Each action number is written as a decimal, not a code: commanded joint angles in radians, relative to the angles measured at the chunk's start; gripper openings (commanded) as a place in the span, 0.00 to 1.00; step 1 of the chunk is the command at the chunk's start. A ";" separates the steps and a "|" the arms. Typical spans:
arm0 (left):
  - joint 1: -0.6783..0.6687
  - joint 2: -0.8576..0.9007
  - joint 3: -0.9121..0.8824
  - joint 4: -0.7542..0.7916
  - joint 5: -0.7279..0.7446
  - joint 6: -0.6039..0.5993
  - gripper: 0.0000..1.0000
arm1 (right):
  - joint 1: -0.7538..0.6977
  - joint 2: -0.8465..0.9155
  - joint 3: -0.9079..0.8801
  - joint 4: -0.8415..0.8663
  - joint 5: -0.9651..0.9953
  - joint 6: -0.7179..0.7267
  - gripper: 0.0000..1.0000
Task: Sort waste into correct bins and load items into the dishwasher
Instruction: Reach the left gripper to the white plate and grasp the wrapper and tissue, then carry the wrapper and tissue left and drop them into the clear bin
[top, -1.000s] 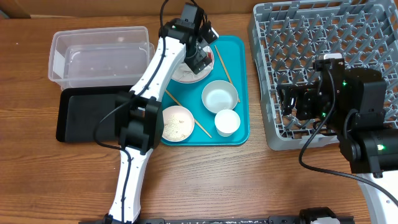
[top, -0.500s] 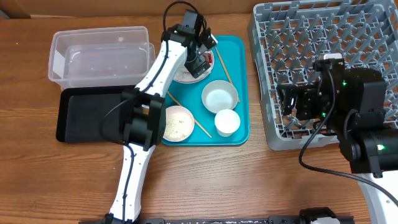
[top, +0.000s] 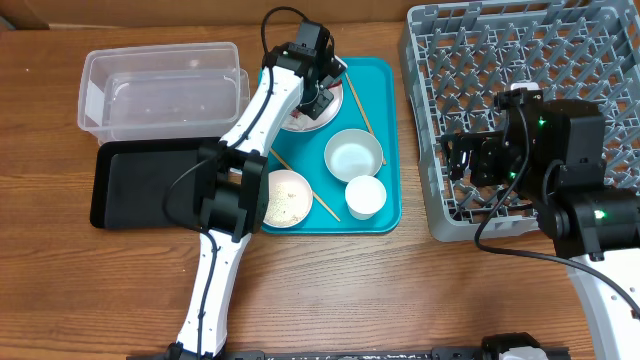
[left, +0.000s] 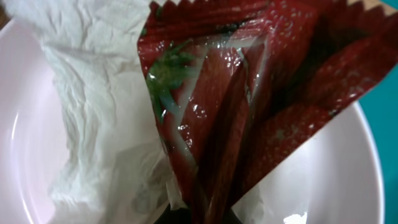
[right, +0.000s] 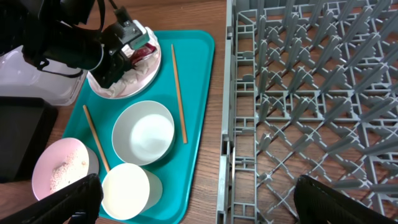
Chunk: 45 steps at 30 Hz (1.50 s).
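My left gripper (top: 318, 95) is down on the pale-pink plate (top: 300, 120) at the back of the teal tray, shut on the red sauce packet (left: 249, 106). The packet is creased between the fingertips at the bottom edge of the left wrist view. A crumpled white napkin (left: 99, 93) lies beside it on the plate (left: 339, 180). My right gripper (top: 470, 165) hangs open and empty over the left edge of the grey dish rack (top: 520, 50). Its dark fingers (right: 62, 199) frame the right wrist view, where the packet (right: 142, 53) also shows.
The teal tray (top: 385, 90) also holds a white bowl (top: 353, 155), a white cup (top: 365, 197), a pink bowl with rice scraps (top: 283, 197) and two chopsticks (top: 358, 105). A clear tub (top: 160, 90) and a black tray (top: 140, 185) stand to the left.
My left gripper has gone from open to shut, closing on the red packet on the plate. The right arm has shifted slightly left and toward the back.
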 joint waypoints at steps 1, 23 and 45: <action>0.003 0.013 0.021 -0.027 -0.059 -0.131 0.04 | 0.006 0.002 0.031 0.006 -0.005 0.004 1.00; 0.316 -0.269 0.378 -0.582 -0.055 -0.678 0.04 | 0.006 0.001 0.031 0.024 -0.005 0.004 1.00; 0.445 -0.020 0.327 -0.355 0.118 -1.308 0.87 | 0.006 0.002 0.031 -0.006 -0.054 0.038 1.00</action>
